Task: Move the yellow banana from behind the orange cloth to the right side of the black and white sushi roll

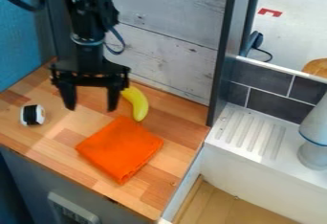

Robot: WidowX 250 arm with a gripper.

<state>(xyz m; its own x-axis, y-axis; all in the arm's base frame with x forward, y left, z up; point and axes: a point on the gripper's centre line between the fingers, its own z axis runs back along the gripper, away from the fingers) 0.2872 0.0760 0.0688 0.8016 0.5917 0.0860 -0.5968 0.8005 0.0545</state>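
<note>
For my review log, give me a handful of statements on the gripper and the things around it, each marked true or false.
1. The gripper has its fingers apart. True.
2. The banana lies on top of the orange cloth. False: it lies on the wooden counter.
3. The orange cloth is spread over the black-and-white object. False: that object sits uncovered.
4. The black-and-white object is left of the orange cloth in the picture. True.
</note>
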